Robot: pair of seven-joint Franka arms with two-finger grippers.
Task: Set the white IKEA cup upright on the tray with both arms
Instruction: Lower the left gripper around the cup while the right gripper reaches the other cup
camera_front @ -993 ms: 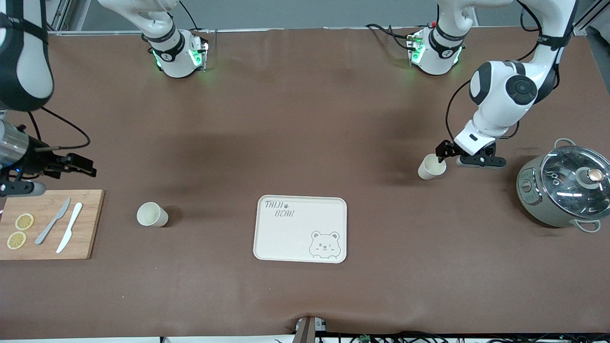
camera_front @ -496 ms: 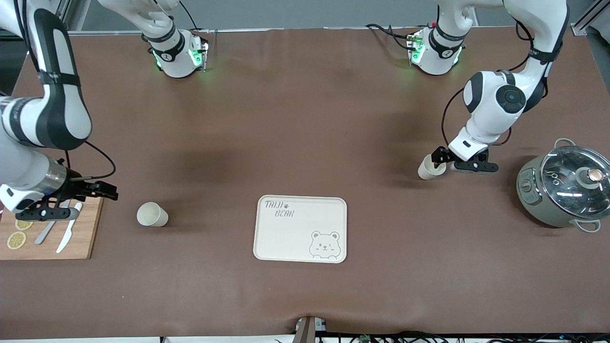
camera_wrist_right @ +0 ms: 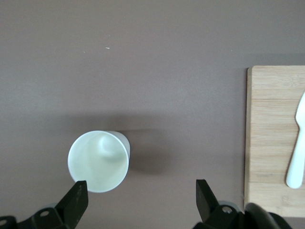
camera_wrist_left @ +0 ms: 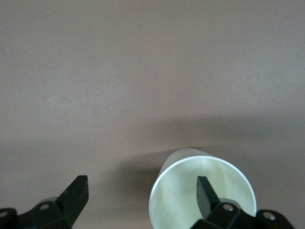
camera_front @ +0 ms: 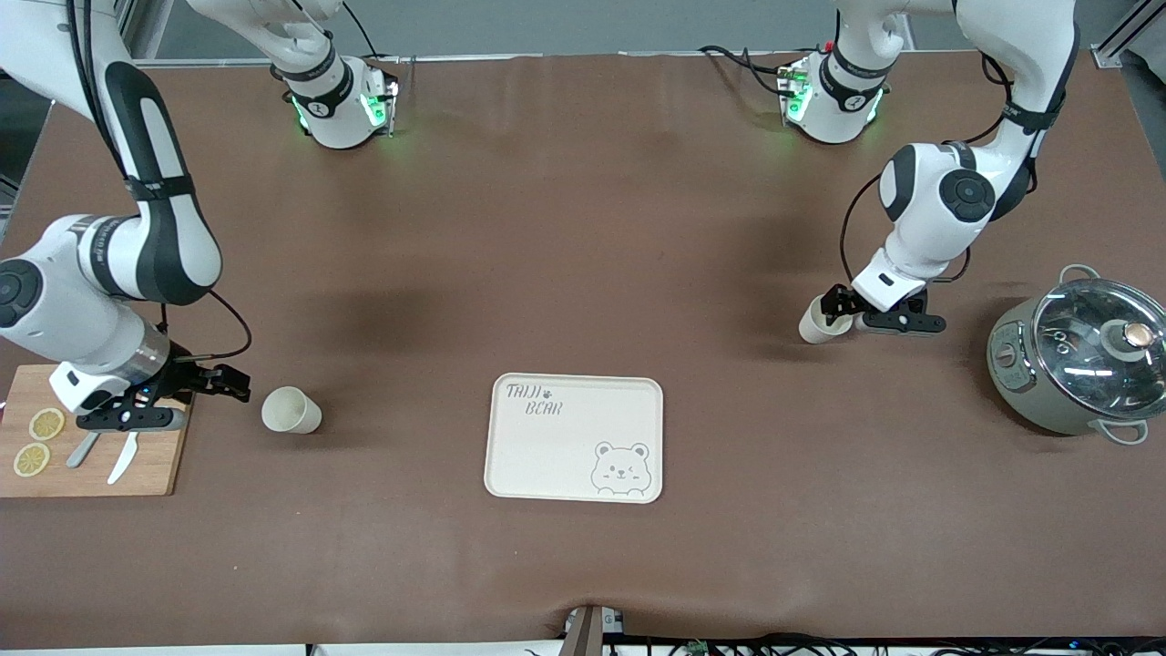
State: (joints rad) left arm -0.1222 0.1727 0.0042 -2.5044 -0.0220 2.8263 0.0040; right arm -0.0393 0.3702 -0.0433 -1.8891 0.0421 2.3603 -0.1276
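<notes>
Swung in from the table's edge since a second ago, the right gripper [camera_front: 221, 386] is being held spread over the cutting board's [camera_front: 155, 465] corner, just beside one white cup [camera_front: 290, 410]. One finger [camera_wrist_left: 206, 194] of the spread left gripper [camera_front: 833, 305] is being dipped inside the other white cup [camera_front: 817, 324], near the lidded pot [camera_front: 1075, 361]. Between the cups, the tray [camera_front: 574, 437] is lying bare.
</notes>
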